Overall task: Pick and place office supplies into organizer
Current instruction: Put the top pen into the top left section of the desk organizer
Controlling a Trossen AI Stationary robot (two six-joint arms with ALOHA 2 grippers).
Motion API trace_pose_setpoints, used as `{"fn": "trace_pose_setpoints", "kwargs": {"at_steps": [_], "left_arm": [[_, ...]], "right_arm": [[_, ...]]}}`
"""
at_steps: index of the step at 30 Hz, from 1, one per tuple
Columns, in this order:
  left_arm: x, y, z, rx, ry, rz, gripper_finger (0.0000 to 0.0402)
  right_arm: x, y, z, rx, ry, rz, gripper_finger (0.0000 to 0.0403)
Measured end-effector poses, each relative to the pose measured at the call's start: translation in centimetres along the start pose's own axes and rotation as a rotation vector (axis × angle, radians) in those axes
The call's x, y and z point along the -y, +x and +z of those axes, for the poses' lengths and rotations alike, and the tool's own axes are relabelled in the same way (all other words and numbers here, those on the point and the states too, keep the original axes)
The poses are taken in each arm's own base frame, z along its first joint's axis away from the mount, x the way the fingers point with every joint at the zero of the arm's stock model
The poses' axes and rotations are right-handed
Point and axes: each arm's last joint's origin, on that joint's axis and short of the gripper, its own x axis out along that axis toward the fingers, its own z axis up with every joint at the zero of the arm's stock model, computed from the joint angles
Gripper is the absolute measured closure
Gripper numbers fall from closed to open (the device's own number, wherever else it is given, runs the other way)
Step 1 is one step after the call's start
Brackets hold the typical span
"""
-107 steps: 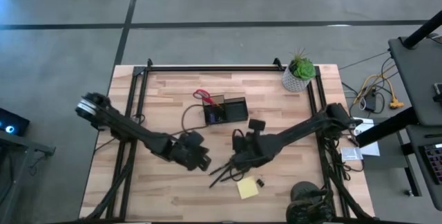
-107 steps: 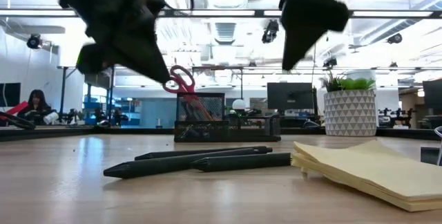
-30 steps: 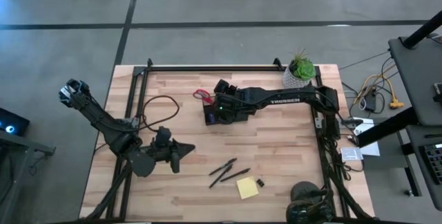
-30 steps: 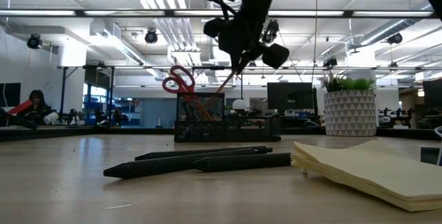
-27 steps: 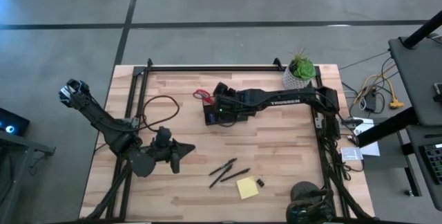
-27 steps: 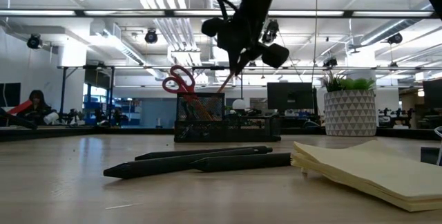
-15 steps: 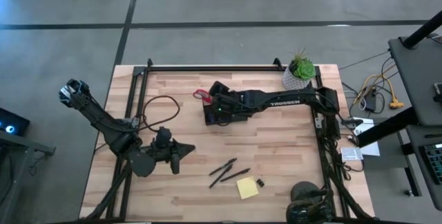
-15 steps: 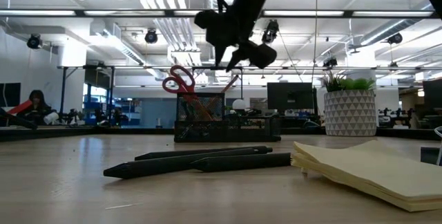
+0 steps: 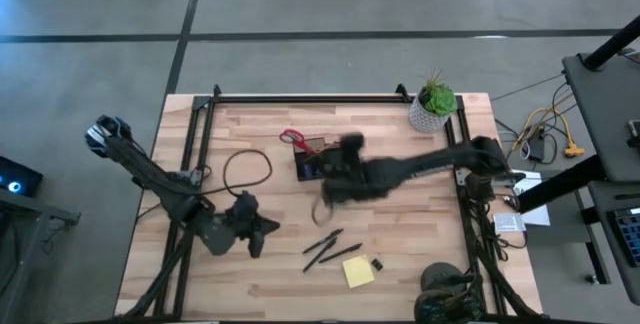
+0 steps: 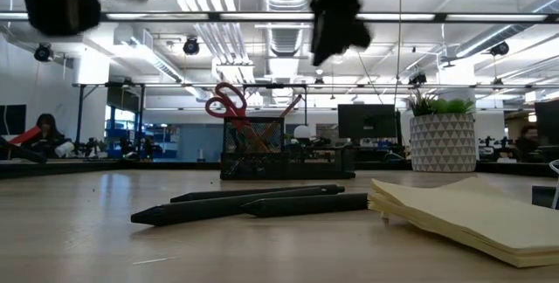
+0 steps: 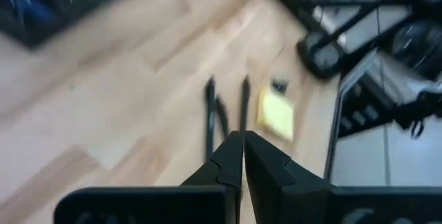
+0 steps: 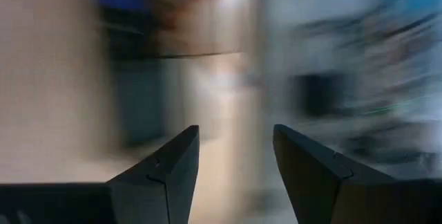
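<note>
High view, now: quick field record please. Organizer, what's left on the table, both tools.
organizer: small black compartment box, red-handled scissors standing in it
left on table: three dark pens, yellow sticky-note pad, tiny black binder clip
right tool: open, empty, near the organizer
left tool: shut, empty, at the table's left front
bystander item: green plant in white pot, far right corner

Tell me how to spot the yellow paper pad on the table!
Start at the light wooden table and look along its near edge, opposite the green potted plant in a white pot. The square yellow sticky-note pad lies flat there, beside three dark pens and a tiny black binder clip. It is the only yellow thing there.
</note>
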Motion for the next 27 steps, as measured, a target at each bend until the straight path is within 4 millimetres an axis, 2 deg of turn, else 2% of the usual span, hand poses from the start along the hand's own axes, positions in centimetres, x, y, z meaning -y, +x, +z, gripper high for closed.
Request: {"fn": "trace_pose_setpoints", "kwargs": {"at_steps": [2, 4, 7, 10, 13, 17, 21, 27], "left_arm": [[-1.0, 1.5, -0.8, -0.049, -0.014, -0.014, 0.0402], [-1.4, 3.1, -1.5, -0.065, 0.004, -0.051, 0.0399], [-1.3, 5.5, -2.2, -0.052, 0.060, -0.088, 0.0374], [-2.0, 8.1, -3.6, -0.104, 0.124, -0.024, 0.0326], [-2.0, 10.1, -5.0, -0.183, 0.203, -0.002, 0.0270], [-0.7, 11.8, -6.0, -0.279, 0.301, -0.057, 0.0220], [0.4, 13.3, -6.2, -0.265, 0.364, -0.038, 0.0217], [0.7, 14.8, -6.3, -0.274, 0.455, 0.170, 0.0239]], "right_arm": [[-1.3, -1.7, -0.6, -0.039, 0.264, 0.201, 0.0223], [-2.5, -3.4, -0.8, -0.050, 0.423, 0.290, 0.0223], [-4.8, -6.0, -1.2, -0.010, 0.492, 0.309, 0.0222], [-6.6, -8.2, -1.8, 0.000, 0.535, 0.349, 0.0222], [-7.5, -9.3, -2.5, -0.025, 0.625, 0.347, 0.0222], [-8.5, -10.7, -4.2, -0.097, 0.714, 0.302, 0.0222], [-9.1, -11.8, -5.3, -0.125, 0.753, 0.277, 0.0222], [-9.9, -12.8, -5.9, -0.119, 0.803, 0.282, 0.0222]]}}
